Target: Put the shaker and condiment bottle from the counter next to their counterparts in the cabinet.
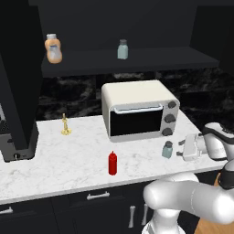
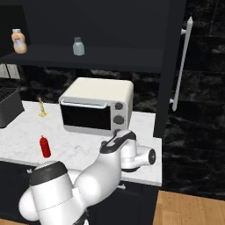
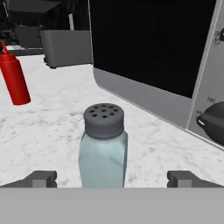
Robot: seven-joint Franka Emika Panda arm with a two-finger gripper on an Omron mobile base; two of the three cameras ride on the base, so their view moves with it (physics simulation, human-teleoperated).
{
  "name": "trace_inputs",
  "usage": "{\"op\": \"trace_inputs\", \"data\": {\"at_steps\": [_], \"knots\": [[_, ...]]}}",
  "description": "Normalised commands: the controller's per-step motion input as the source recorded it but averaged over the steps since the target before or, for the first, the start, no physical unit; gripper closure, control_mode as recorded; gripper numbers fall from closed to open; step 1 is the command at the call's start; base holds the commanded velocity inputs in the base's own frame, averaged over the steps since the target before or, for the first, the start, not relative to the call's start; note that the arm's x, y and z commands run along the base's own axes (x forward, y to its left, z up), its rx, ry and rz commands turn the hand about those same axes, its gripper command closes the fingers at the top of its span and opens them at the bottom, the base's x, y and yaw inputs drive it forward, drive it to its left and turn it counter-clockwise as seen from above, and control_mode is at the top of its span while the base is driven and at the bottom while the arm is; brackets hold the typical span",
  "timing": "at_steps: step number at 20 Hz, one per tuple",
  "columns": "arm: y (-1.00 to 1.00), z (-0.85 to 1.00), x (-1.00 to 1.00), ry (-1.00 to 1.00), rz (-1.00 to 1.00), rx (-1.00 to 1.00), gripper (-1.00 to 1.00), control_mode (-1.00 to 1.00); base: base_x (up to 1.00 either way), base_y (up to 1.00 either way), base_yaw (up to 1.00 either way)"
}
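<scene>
- Grey-capped shaker [image 3: 103,146] stands dead centre at the bottom of the hand view, right between the two dark fingertips [image 3: 41,178] of the tool [image 3: 112,179], and both tips sit clear of its glass.
- Tool jaws are spread wide apart, clamped on nothing.
- From the left base view, the tool [image 1: 183,149] lies at the right of the frame, level with the desk [image 1: 55,155], just beside the shaker [image 1: 167,149], which is at its left.
- Shaker stands upright, long axis vertical, perforated cap on top, in front of the toaster oven [image 1: 139,109] near its lower right corner with the knobs.
- Red condiment bottle [image 1: 112,163] stands upright too, nozzle pointing straight up, lower centre of the left base view, well apart from the shaker and close to the desk's front edge.
- In the hand view that bottle [image 3: 13,76] shows at upper left, with bare marble between it and the shaker.
- Up on the cabinet shelf [image 1: 137,61], the matching shaker [image 1: 122,49] stands mid-shelf and the orange bottle [image 1: 53,48] at upper left, both upright, dark bare shelf between them and to the right.
- Oven front rises close behind the shaker; open desk lies to the shaker's left.
- A small gold figurine [image 1: 66,124] stands at the left, towards the back of the desk.
</scene>
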Motion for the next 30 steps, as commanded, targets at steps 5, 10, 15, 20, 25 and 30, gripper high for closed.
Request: {"op": "trace_inputs", "data": {"at_steps": [5,10,15,20,25,30], "knots": [[0.17,-0.01,-0.01,0.00,0.00,0.00,-1.00,-1.00,0.00,0.00,0.00],[0.19,-0.03,0.00,0.00,0.00,0.00,-1.00,-1.00,0.00,0.00,0.00],[0.18,-0.09,0.00,0.00,0.00,0.00,-1.00,-1.00,0.00,0.00,0.00],[0.19,-0.12,0.05,0.00,0.00,0.00,-1.00,-1.00,0.00,0.00,0.00],[0.20,-0.21,0.46,0.00,0.00,0.00,-1.00,-1.00,0.00,0.00,0.00],[0.19,-0.18,0.38,0.00,0.00,0.00,1.00,-1.00,0.00,0.00,0.00]]}}
